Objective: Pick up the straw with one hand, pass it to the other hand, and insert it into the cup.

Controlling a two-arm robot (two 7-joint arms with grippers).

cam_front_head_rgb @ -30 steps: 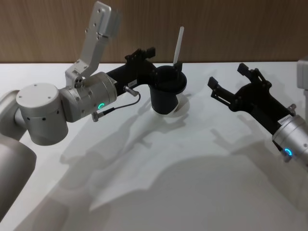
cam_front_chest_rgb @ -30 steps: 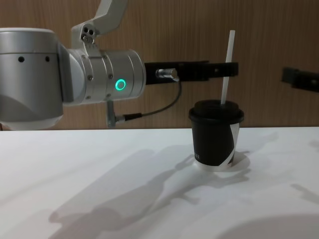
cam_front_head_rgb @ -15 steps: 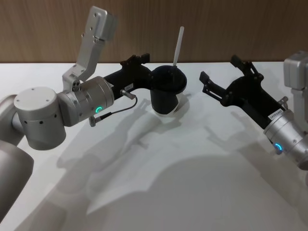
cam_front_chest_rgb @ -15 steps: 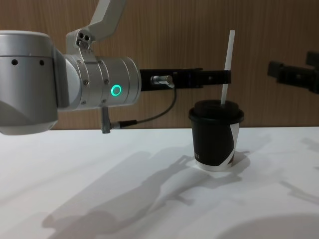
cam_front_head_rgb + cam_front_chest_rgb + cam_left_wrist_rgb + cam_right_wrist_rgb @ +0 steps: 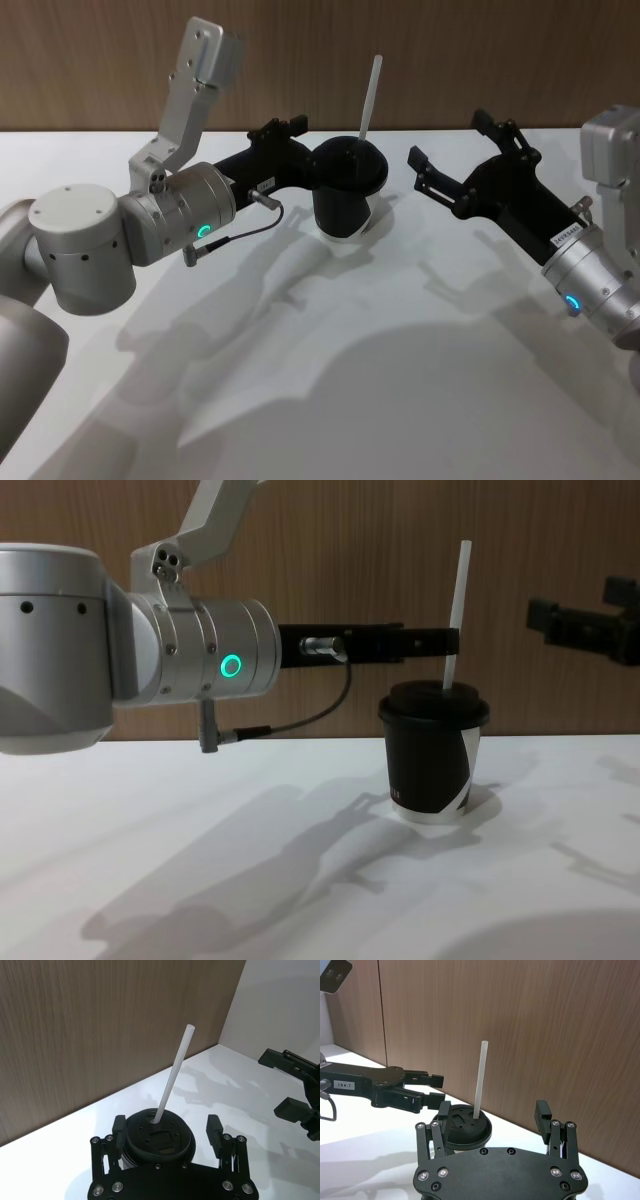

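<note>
On white tabletop (image 5: 330, 400) before brown wood-panelled wall, the long thin white straw (image 5: 370, 92) is seen planted through the black lidded paper cup (image 5: 347, 190), apparently inserted, so left gripper (image 5: 283, 128) and right gripper (image 5: 455, 160), fingers apart, flank it unladen.

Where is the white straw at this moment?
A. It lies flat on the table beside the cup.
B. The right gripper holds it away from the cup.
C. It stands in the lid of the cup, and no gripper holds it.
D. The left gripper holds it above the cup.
C: the straw stands in the lid of the cup, while the left gripper and the right gripper are both open and apart from it.
</note>
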